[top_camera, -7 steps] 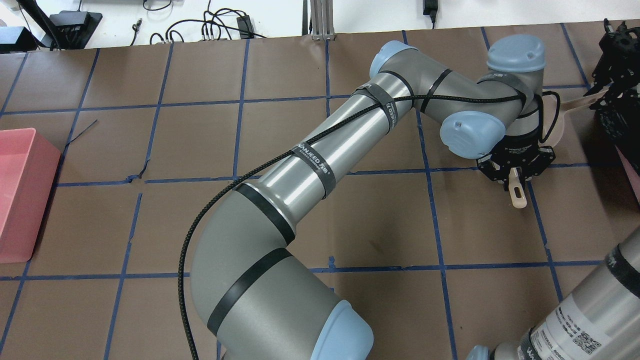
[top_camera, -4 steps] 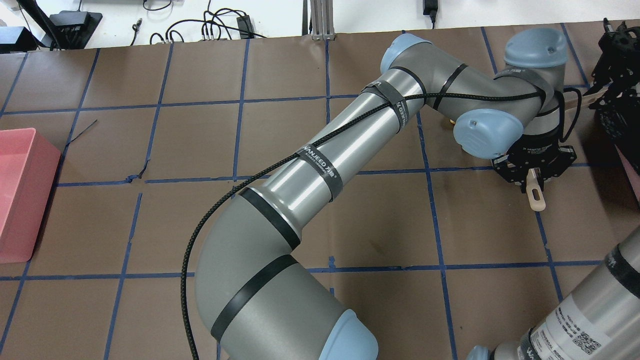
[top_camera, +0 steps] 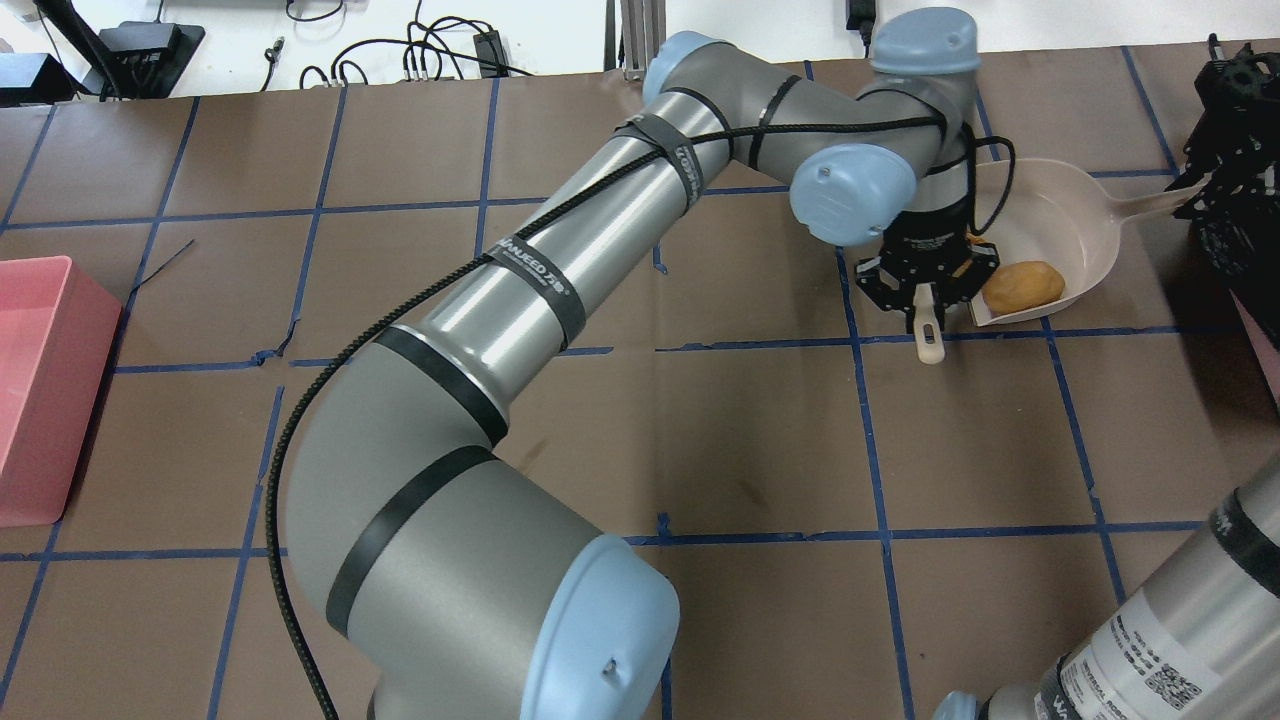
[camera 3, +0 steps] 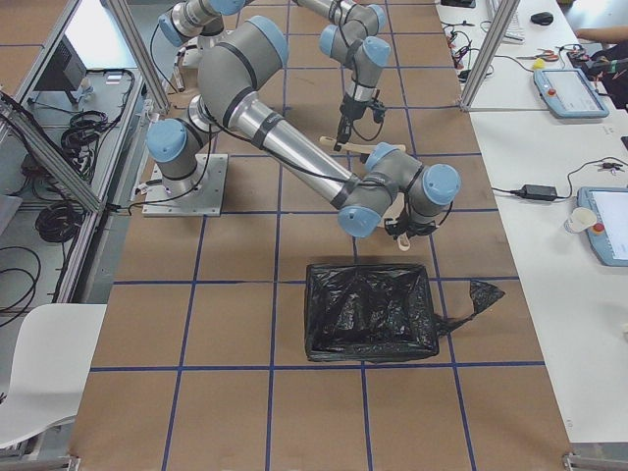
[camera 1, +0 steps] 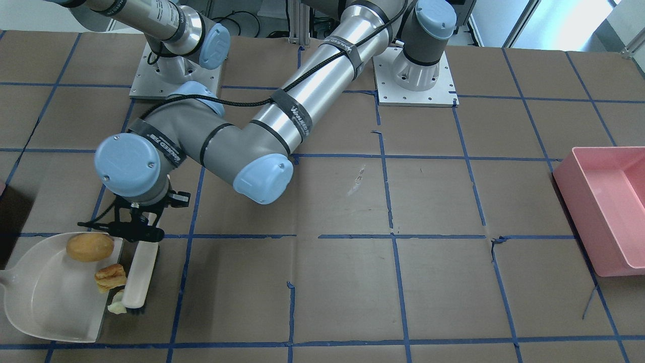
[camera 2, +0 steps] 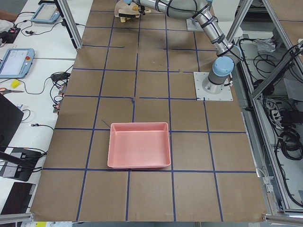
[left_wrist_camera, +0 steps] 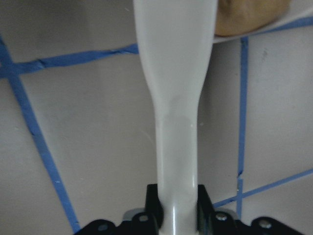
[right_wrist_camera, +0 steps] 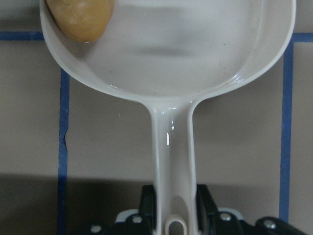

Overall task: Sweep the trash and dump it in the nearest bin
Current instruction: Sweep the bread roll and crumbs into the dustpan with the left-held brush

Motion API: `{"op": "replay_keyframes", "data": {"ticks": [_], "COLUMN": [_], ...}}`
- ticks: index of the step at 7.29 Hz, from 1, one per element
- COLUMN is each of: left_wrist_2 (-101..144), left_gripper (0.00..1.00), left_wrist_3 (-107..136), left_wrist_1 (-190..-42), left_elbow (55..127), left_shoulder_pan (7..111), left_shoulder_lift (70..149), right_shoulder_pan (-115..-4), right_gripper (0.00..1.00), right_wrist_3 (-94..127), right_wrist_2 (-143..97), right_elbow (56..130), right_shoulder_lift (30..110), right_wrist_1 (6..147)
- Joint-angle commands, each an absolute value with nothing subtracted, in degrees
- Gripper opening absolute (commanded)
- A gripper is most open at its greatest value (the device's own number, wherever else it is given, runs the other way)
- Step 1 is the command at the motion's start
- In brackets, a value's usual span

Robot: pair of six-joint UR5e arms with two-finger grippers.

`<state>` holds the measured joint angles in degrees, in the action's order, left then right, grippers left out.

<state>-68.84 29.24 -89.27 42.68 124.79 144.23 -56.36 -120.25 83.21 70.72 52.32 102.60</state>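
The egg-sized tan-brown rounded lump (camera 1: 89, 247) lies with its long axis side to side inside the cream plastic dustpan (camera 1: 45, 307), near its open lip. The browned yellow chunk (camera 1: 111, 278) and the pale green chunk (camera 1: 117, 307) sit at that lip, the last perhaps half off. Overhead, the left wrist no longer hides the pan, having drawn back toward mid-table. The left gripper (camera 1: 135, 233) clamps the long white brush (camera 1: 141, 275), laid along the lip with its head pointing away from the robot; the right gripper (right_wrist_camera: 173, 200) pinches the pan's handle.

Overhead, the left arm (top_camera: 600, 230) hides the brush (camera 1: 141, 272) bristles and two smaller scraps (camera 1: 111, 277).
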Motion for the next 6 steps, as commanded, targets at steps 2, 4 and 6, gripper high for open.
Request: {"op": "replay_keyframes", "data": {"ticks": [2,4,6], "left_wrist_2": [-70.93,-70.58,-70.49], "left_gripper": [0.00,0.00,0.00], "left_wrist_3": [30.22,33.30,36.12], "left_wrist_1": [-88.16,-86.05,-86.04], "left_elbow": [42.46,40.79,40.43], "left_shoulder_pan": [121.99,124.70,127.34], "left_shoulder_lift": [147.90,149.68,149.85], "right_shoulder_pan": [-56.34,-56.43,-57.65], "right_gripper": [0.00,0.00,0.00], "right_wrist_3": [-116.98,-117.16,-117.68], "right_wrist_2": [82.00,82.00,82.18], "right_elbow": [72.77,72.95,73.21], "right_shoulder_lift": [53.00,53.44,53.44], "right_wrist_1": [103.36,103.36,103.45]}}
